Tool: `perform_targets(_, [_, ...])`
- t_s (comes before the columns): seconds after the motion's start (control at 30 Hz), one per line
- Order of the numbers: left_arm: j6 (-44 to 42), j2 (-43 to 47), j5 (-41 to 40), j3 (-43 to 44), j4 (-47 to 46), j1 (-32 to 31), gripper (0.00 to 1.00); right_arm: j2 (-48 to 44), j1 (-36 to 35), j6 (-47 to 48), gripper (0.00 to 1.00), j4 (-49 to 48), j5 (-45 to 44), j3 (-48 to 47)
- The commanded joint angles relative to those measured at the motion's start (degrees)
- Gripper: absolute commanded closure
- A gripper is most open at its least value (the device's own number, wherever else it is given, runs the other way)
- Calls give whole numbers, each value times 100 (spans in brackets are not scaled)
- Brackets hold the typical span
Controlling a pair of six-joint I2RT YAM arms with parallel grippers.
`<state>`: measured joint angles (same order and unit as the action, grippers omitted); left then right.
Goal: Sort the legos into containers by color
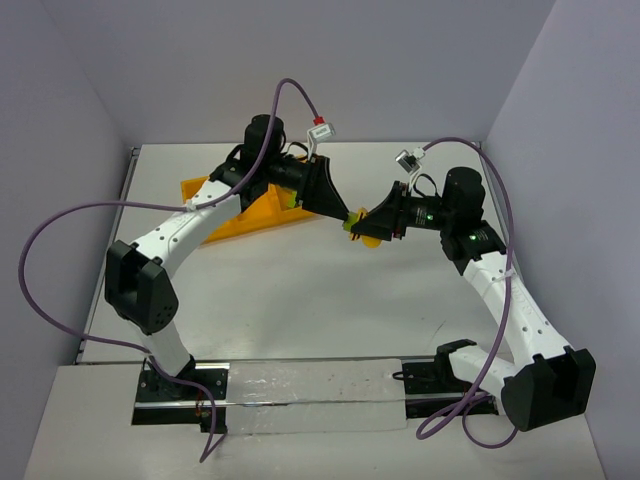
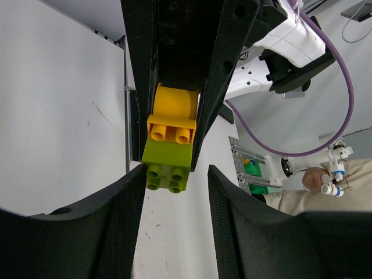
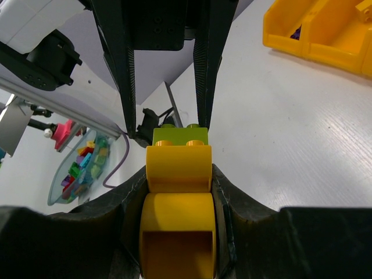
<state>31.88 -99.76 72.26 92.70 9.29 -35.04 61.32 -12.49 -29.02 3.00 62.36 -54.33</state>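
Legos, lime on yellow (studs showing), right jaws clamping yellow, left jaws parted around lime

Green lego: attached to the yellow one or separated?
Attached: the green lego sits flush on the yellow lego, with no gap between them in either wrist view.

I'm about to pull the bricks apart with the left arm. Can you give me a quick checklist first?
1. Grip of the right gripper on the yellow bricks: ok, clamped.
2. The green brick sticks out past the right gripper: ok.
3. The left gripper straddles the green brick: ok.
4. The left fingers are tight on the green brick: not ok, a gap shows on one side.
5. The bricks are held off the table: ok.
6. There is room in the tray for green: cannot tell.
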Motion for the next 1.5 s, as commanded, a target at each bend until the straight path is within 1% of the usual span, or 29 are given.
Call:
perform_targets(0.0, [-294, -70, 114, 401, 110, -275, 45, 7, -60, 98, 100, -111, 0, -214])
perform_targets(0.13, [-630, -173, -158, 519, 638, -277, 44, 3, -60, 115, 100, -98, 12, -229])
perform_targets(0.27, [-852, -212, -454, 597, 860, -284, 45, -7, -60, 142, 100, -37, -5, -245])
perform_targets(0.4, [-1124, -257, -774, 767, 1271, -285, 45, -42, -60, 116, 100, -71, -14, -227])
perform_targets(0.57, [-1191, -244, -953, 757, 1328, -285, 45, -76, -60, 127, 100, -43, -22, -217])
perform_targets(0.8, [-1235, -246, -919, 736, 1361, -285, 47, -96, -60, 160, 100, -19, -51, -217])
perform_targets(0.87, [-1241, -233, -844, 702, 1347, -285, 53, -103, -60, 166, 100, -6, -84, -203])
perform_targets(0.93, [-1265, -215, -758, 684, 1360, -285, 61, -103, -67, 162, 100, -21, -119, -188])
perform_targets(1.07, [-1325, -114, -520, 626, 1312, -276, 87, -111, -60, 133, 100, -54, -198, -157])
perform_targets(1.1, [-1332, -92, -491, 612, 1305, -283, 98, -104, -60, 126, 100, -47, -220, -150])
perform_targets(1.13, [-1348, -73, -480, 599, 1313, -280, 100, -98, -60, 125, 100, -35, -249, -149])
perform_targets(1.2, [-1360, -38, -485, 576, 1319, -253, 100, -91, -58, 136, 98, -1, -348, -150])
perform_targets(1.3, [-1330, 50, -478, 480, 1238, -171, 100, -47, -43, 166, 82, 183, -570, -179])
perform_targets(1.37, [-1265, 104, -426, 384, 1131, -86, 100, 1, -26, 143, 76, 252, -670, -167])
perform_targets(1.47, [-1216, 225, -392, 200, 1057, 122, 100, 47, 7, 137, 76, 318, -778, -122])
